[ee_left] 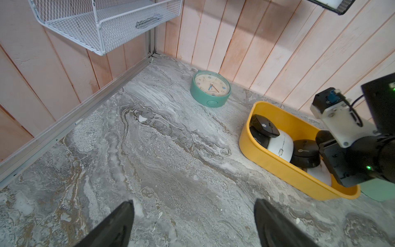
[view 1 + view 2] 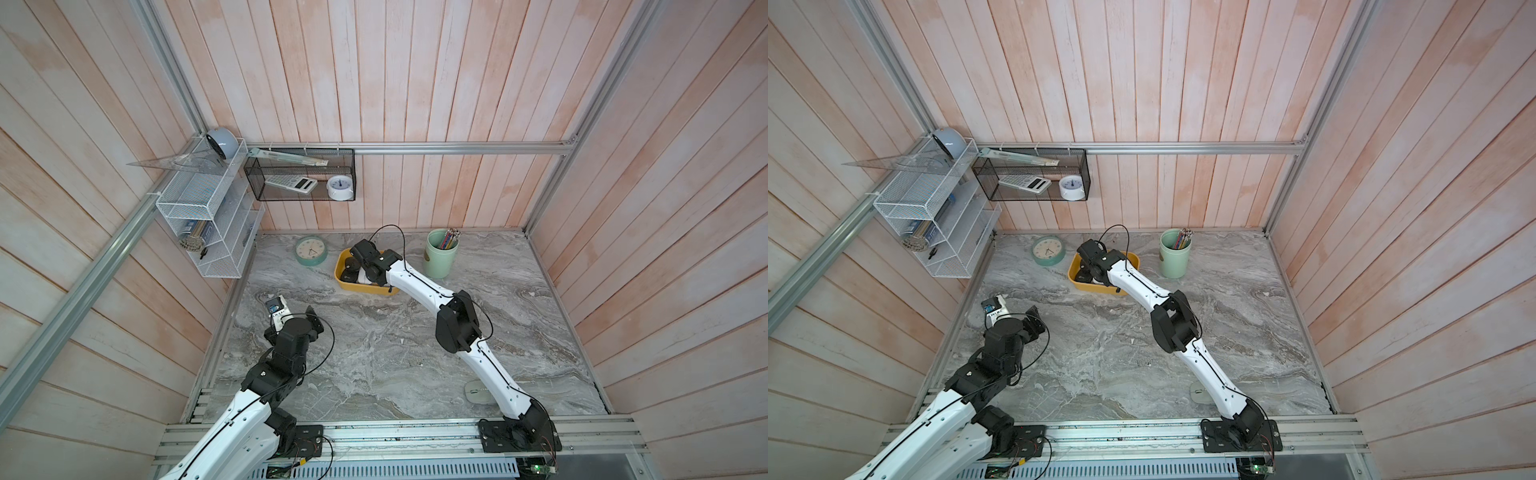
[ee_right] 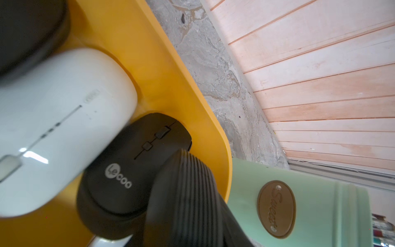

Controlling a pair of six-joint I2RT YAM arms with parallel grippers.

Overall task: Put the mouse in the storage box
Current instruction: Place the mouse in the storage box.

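While left tool [image 1: 193,203] gapes, right tool [image 1: 319,155] grips black mouse [image 3: 128,171], nose toward storage box [image 3: 171,85] wall.

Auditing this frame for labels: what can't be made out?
- Right claw grip: right wrist view shows one ribbed finger against the black mouse; the other is hidden.
- Storage box contents: right arm covers much of it in both top views.
- Pale mouse on the table: same arm partly hides it.

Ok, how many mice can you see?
6, maybe more hidden: five in the box (three black, two white), one pale on the table beside the right arm's base.
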